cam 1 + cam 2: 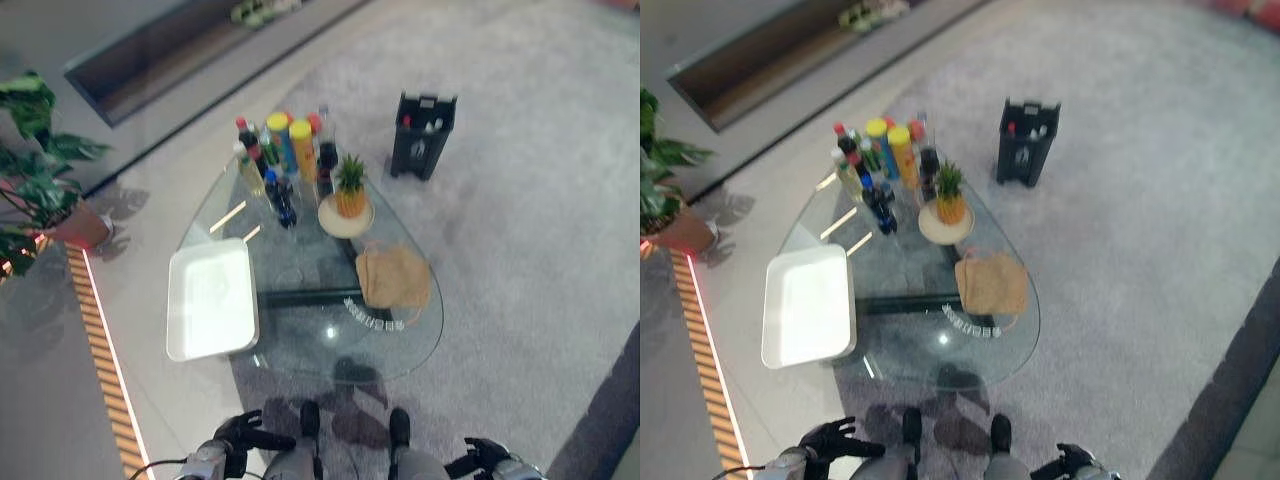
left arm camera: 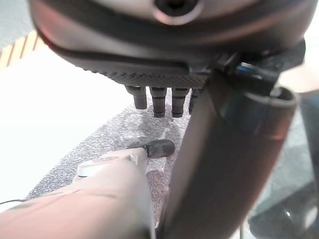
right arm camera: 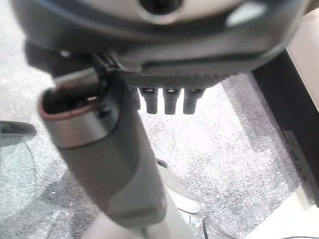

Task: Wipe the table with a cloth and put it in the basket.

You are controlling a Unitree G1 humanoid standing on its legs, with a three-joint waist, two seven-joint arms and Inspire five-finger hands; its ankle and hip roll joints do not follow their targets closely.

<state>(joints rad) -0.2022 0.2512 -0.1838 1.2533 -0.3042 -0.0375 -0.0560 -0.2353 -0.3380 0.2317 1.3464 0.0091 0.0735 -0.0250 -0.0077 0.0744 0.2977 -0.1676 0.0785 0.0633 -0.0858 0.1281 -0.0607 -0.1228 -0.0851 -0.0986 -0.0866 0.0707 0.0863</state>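
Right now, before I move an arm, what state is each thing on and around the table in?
Cloth: lying crumpled on the glass table, untouched.
White tray: empty, at the table's left edge.
Bottles: upright, clustered at the far end.
Pineapple: upright on its plate.
Basket: upright on the carpet.
Left robot hand: open, low.
Right robot hand: open, low.

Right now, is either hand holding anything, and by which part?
Nothing is held. Left hand and right hand hang open in front of the glass table; the tan cloth lies untouched.
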